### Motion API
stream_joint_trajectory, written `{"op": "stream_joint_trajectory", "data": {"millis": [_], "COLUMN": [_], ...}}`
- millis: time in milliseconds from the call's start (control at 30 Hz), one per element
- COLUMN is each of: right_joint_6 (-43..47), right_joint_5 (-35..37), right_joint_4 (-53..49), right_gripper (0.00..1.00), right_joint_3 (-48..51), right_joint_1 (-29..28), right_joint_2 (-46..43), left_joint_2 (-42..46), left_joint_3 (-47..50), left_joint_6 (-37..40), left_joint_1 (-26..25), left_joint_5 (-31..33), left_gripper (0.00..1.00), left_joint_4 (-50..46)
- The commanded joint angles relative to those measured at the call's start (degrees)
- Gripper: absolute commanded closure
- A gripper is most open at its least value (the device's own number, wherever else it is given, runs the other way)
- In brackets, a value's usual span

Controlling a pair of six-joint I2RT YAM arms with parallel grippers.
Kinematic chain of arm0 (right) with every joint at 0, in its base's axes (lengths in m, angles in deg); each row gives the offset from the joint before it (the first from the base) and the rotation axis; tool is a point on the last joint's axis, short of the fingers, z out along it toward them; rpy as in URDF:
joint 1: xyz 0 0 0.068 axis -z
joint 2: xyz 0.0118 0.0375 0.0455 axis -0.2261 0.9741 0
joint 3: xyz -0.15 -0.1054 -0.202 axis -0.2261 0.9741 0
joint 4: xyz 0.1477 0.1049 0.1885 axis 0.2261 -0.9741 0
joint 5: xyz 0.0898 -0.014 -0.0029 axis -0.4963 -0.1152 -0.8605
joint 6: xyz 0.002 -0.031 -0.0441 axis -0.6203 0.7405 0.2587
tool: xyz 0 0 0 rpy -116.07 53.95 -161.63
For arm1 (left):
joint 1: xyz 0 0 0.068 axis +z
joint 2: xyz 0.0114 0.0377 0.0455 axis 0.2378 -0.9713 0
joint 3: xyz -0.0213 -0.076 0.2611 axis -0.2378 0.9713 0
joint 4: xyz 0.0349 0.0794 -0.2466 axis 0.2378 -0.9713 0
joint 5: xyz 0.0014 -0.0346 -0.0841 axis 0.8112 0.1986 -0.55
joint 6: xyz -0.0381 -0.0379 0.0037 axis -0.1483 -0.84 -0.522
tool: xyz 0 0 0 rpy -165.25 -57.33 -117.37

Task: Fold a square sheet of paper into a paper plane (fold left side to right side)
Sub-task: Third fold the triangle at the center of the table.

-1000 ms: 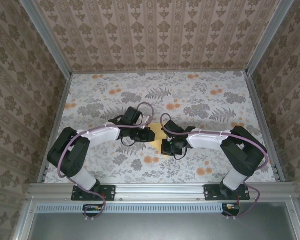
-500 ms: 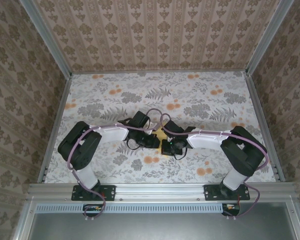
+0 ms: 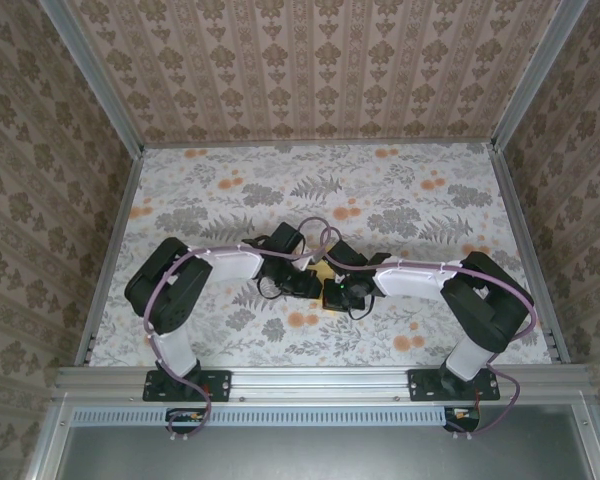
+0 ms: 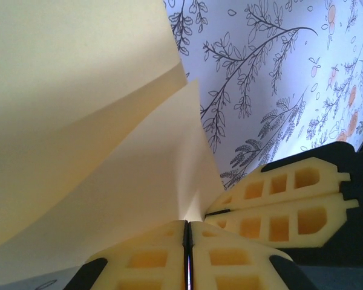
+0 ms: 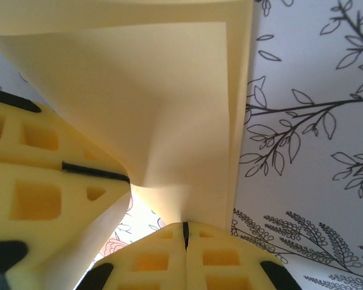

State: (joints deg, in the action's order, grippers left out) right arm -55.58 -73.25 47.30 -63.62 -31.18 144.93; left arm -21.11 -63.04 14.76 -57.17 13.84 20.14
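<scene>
**A:** Where's the paper?

**B:** The square sheet of paper [image 4: 78, 121] is lifted and bowed between the two arms, over the middle of the floral table [image 3: 410, 190]. The left gripper [image 4: 187, 232] is clenched on one edge. The right gripper [image 5: 185, 234] is clenched on another part, just beside it.

**A:** So the left-to-right fold is under way. How should it be done?

**B:** I'd carry the left edge over until it lies flush on the right edge, corners matched, before lowering. The right side should stay pinned so the sheet can't slide. Lowering it flat should put the crease down the middle, not skewed. Paper this thin will likely buckle if the grippers crowd each other.

**A:** What's changed in the last second?

**B:** The left arm has swung right. Its gripper stood apart from the right one, with a broad yellow patch between them. Now they sit side by side, with just a sliver of yellow showing from above. The right arm has hardly moved.
</scene>
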Motion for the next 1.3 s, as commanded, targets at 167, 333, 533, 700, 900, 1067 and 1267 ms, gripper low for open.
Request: {"op": "stream_joint_trajectory", "data": {"millis": [167, 333, 533, 700, 900, 1067, 1267], "right_joint_6": [0.92, 0.99, 1.09, 1.27, 1.46, 1.61, 1.71], "right_joint_5": [2.42, 2.51, 2.43, 2.46, 2.51, 2.51, 2.51], "right_joint_4": [-7.30, -7.45, -7.75, -8.13, -8.42, -8.70, -8.96], "right_gripper": [1.00, 1.00, 1.00, 1.00, 1.00, 1.00, 1.00], "right_joint_3": [1.27, 1.36, 1.32, 1.45, 1.71, 1.71, 1.70], "right_joint_1": [0.06, 0.11, 0.06, 0.12, 0.05, 0.04, 0.08], "right_joint_2": [2.66, 2.71, 2.72, 2.74, 2.50, 2.51, 2.46], "left_joint_2": [-1.57, -1.72, -2.75, -3.74, -4.06, -3.52, -3.56], "left_joint_3": [-1.52, -1.23, -1.40, -2.22, -2.74, -3.31, -4.58], "left_joint_6": [2.44, 3.09, 3.32, 3.88, 5.35, 6.94, 8.96], "left_joint_1": [-0.17, 0.05, 1.10, 2.00, 3.23, 4.60, 6.72], "left_joint_5": [2.21, 2.97, 3.88, 4.60, 5.83, 6.75, 7.40], "left_gripper": [0.90, 0.90, 0.91, 0.91, 0.91, 0.91, 0.91], "left_joint_4": [-3.11, -3.76, -3.48, -3.90, -5.66, -7.86, -9.87]}}
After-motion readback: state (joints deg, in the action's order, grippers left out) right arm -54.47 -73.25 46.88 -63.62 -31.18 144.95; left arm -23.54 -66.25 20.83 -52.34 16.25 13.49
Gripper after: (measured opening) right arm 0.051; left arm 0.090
